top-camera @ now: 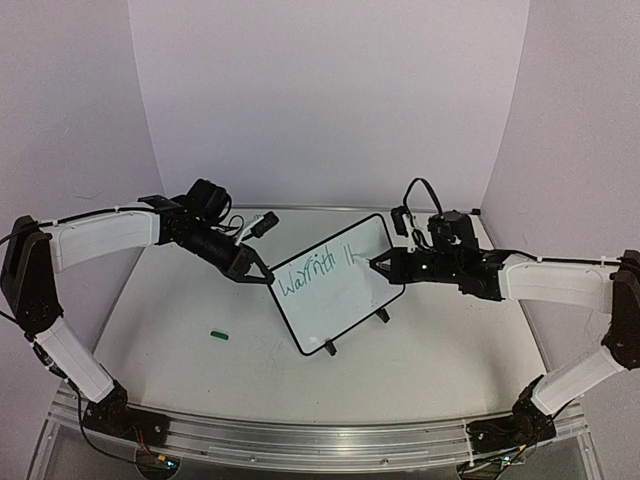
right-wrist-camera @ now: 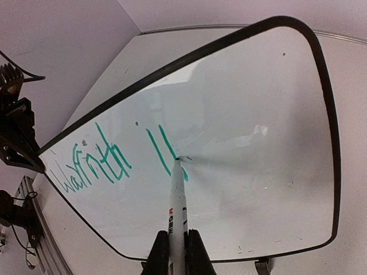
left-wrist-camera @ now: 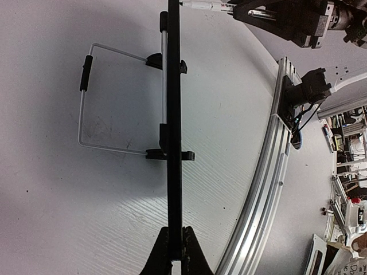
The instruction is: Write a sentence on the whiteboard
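Note:
The whiteboard (top-camera: 335,285) stands tilted on its two black feet mid-table, with green writing across its left half. My left gripper (top-camera: 262,277) is shut on the board's left edge; in the left wrist view the black frame (left-wrist-camera: 174,132) runs edge-on from between the fingertips (left-wrist-camera: 174,252). My right gripper (top-camera: 385,265) is shut on a white marker (right-wrist-camera: 177,212). The marker's tip touches the board (right-wrist-camera: 246,143) beside two green strokes (right-wrist-camera: 163,150), right of the first written word (right-wrist-camera: 92,163).
A small green marker cap (top-camera: 220,335) lies on the table left of the board. A wire stand (left-wrist-camera: 86,97) shows behind the board in the left wrist view. The aluminium rail (top-camera: 300,432) runs along the near table edge. White walls close in the back and sides.

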`<state>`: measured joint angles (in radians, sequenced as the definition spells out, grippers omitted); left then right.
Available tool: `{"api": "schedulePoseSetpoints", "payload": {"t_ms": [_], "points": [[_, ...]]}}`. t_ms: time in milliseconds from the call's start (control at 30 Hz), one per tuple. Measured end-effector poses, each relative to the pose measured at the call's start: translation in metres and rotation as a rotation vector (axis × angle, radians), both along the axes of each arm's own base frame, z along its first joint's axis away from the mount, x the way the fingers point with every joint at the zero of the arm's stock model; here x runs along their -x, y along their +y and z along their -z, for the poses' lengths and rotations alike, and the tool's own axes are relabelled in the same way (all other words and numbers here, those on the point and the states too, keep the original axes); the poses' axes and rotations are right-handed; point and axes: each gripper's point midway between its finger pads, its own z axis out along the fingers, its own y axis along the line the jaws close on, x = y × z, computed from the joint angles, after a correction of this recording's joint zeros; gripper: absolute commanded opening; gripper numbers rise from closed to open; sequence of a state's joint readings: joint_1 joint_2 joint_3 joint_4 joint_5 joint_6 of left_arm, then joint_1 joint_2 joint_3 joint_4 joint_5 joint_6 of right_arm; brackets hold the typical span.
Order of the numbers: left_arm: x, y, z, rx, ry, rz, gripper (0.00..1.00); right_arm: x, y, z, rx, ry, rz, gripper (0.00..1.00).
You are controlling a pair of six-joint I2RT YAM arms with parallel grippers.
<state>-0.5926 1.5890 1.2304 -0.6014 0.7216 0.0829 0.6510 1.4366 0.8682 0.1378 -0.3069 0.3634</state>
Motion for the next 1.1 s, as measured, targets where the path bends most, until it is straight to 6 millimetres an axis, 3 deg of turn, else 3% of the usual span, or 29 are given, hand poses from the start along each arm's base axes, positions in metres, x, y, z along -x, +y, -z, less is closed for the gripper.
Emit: {"api": "schedulePoseSetpoints", "payload": {"t_ms": [200,1100], "points": [[0.000,0.000,0.000,0.000,0.000,0.000,0.00,-0.004,0.003,-0.011,-0.014,-0.024,-0.002,0.00],[0.000,0.000,0.000,0.000,0.001,-0.001,0.00,-0.016,0.002,-0.016,0.001,-0.049,0.039,0.00]]}}
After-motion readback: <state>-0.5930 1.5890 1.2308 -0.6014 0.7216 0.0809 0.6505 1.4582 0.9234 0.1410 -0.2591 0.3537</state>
